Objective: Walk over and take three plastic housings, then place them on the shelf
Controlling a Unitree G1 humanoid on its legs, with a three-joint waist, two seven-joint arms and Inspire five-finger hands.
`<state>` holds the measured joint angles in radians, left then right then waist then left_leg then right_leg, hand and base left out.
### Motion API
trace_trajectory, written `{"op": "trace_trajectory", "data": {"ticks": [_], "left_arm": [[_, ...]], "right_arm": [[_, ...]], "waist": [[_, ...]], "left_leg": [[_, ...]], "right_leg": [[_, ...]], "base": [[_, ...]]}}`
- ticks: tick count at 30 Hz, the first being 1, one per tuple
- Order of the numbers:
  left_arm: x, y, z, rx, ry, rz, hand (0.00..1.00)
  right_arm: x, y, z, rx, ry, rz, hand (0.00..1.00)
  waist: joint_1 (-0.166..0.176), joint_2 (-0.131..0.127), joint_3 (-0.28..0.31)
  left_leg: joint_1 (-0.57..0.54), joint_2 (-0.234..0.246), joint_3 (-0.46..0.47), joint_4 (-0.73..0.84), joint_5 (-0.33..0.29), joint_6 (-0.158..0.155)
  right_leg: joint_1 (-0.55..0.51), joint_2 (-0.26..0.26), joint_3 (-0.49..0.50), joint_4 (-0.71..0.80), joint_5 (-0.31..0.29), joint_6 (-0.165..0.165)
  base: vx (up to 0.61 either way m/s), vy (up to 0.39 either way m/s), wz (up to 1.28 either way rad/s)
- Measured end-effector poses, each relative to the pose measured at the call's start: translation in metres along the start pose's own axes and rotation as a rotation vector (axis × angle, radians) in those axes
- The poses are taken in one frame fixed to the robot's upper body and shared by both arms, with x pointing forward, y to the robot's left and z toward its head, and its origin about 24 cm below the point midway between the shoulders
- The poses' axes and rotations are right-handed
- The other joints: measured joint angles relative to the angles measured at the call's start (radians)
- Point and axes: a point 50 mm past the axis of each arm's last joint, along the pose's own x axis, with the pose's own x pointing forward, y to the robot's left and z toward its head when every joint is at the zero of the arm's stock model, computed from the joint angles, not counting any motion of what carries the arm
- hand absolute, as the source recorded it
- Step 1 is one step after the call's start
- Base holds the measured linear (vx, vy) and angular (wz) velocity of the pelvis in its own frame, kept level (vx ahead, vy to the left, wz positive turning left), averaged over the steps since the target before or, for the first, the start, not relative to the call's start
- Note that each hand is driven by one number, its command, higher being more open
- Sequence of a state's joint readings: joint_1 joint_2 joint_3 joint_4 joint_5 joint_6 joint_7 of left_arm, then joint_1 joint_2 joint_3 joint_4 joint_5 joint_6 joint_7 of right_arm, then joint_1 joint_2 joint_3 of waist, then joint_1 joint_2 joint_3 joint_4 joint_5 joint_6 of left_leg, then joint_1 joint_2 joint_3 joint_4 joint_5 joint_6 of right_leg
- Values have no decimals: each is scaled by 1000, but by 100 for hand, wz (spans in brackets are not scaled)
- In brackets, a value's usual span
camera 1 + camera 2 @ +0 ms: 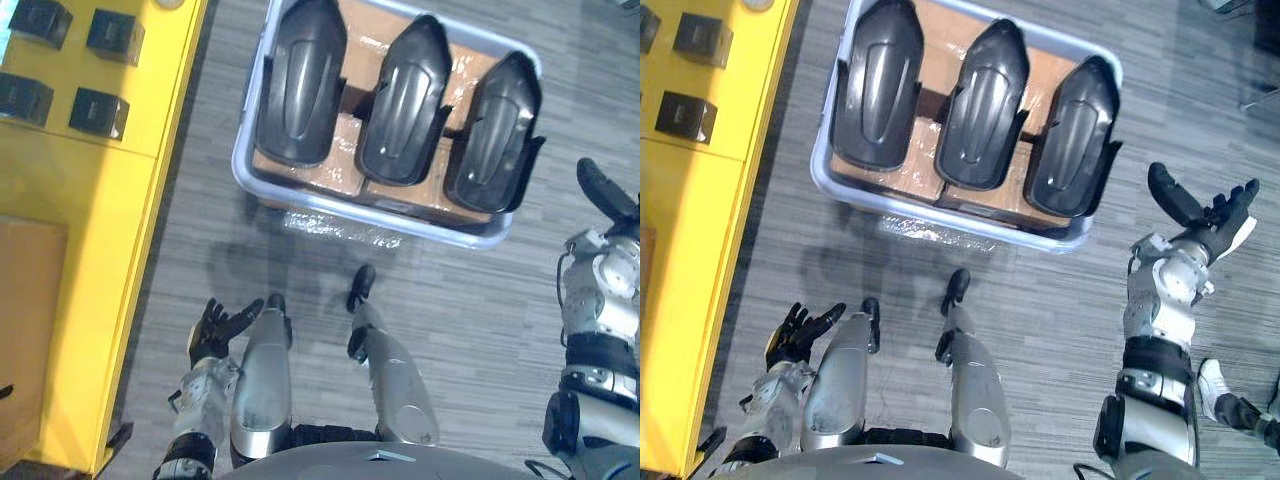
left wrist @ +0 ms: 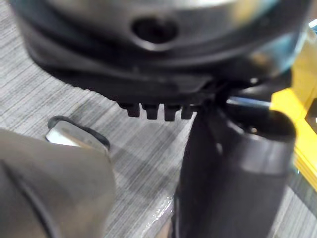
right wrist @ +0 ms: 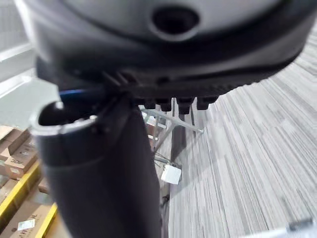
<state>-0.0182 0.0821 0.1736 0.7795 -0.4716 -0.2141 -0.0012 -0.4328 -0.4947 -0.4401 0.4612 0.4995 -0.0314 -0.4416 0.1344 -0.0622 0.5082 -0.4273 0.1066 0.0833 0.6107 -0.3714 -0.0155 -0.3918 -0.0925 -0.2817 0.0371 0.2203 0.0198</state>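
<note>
Three plastic housings (image 1: 405, 100) wait in a bin (image 1: 243, 150) ahead of left hand (image 1: 215, 330) and right hand (image 1: 1210, 215), both open, empty; reaching forward seems next.

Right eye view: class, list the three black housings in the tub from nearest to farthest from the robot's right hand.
1. Right housing, at the tub's end toward the right hand.
2. Middle housing, in the tub's centre.
3. Left housing, at the end toward the yellow shelf.
</note>
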Motion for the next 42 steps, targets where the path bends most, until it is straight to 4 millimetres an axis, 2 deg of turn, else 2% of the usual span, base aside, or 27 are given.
{"op": "trace_trajectory", "data": {"ticks": [4, 8, 12, 15, 16, 21, 22, 26, 34, 38, 42], "left_arm": [[1, -8, -1, -35, -2, -25, 100], [1, -14, -1, -66, -5, -44, 100], [1, -17, -3, -80, -3, -54, 100], [0, -19, -4, -88, 1, -74, 100], [0, -21, -6, -92, 5, -80, 100], [-1, -22, -8, -108, 13, -95, 100], [-1, -22, -9, -109, 14, -95, 100], [-1, -22, -8, -106, 3, -110, 100], [-1, -20, -9, -99, 9, -111, 100], [-1, -21, -10, -95, 13, -112, 100], [-1, -20, -12, -94, 22, -109, 100]], "right_arm": [[3, 12, 5, 42, 13, 28, 100], [7, 23, 14, -3, 19, 80, 100], [15, 34, 20, -28, 42, 128, 100], [20, 40, 19, -54, 68, 168, 100], [21, 41, 17, -65, 82, 182, 100], [28, 45, 14, -173, 149, 187, 100], [31, 45, 18, -194, 157, 191, 0], [37, 49, 23, -247, 195, 212, 0], [50, 25, 32, -332, 248, 131, 0], [50, 34, 35, -385, 247, 172, 0], [49, 32, 29, -424, 272, 141, 0]], "waist": [[11, 17, 10], [26, 28, 15], [27, 36, 19], [26, 42, 21], [26, 52, 21], [33, 53, 21], [33, 53, 21], [32, 53, 21], [25, 54, 20], [29, 55, 19], [39, 58, 17]], "left_leg": [[-20, 6, -23, 13, 0, 0], [-43, 4, -31, 14, 5, 0], [-55, -2, -38, 8, 19, -6], [-63, -10, -49, -6, 36, -12], [-72, -11, -64, -4, 38, -14], [-92, -12, -88, -3, 48, -26], [-92, -12, -90, -3, 50, -27], [-92, -10, -94, -3, 54, -31], [-90, -1, -105, -15, 65, -44], [-70, 11, -107, -25, 70, -53], [-41, 16, -116, -48, 82, -63]], "right_leg": [[-31, -12, -30, 66, -36, -2], [-73, -29, -41, 127, -65, -4], [-99, -46, -47, 157, -78, -10], [-115, -58, -65, 177, -89, -15], [-120, -62, -79, 191, -97, -18], [-145, -72, -103, 234, -124, -28], [-148, -75, -105, 244, -130, -30], [-150, -76, -112, 253, -137, -38], [-150, -72, -128, 259, -146, -45], [-132, -64, -138, 257, -157, -52], [-107, -63, -156, 257, -172, -61]], "base": [[-86, 19, 16], [-84, -4, 8], [-49, -8, 7], [-23, -31, 16], [-26, -21, 22], [-28, -23, 16], [-29, -23, 8], [-40, -15, 3], [-19, -7, 2], [-15, -22, 2], [-26, -41, 8]]}}
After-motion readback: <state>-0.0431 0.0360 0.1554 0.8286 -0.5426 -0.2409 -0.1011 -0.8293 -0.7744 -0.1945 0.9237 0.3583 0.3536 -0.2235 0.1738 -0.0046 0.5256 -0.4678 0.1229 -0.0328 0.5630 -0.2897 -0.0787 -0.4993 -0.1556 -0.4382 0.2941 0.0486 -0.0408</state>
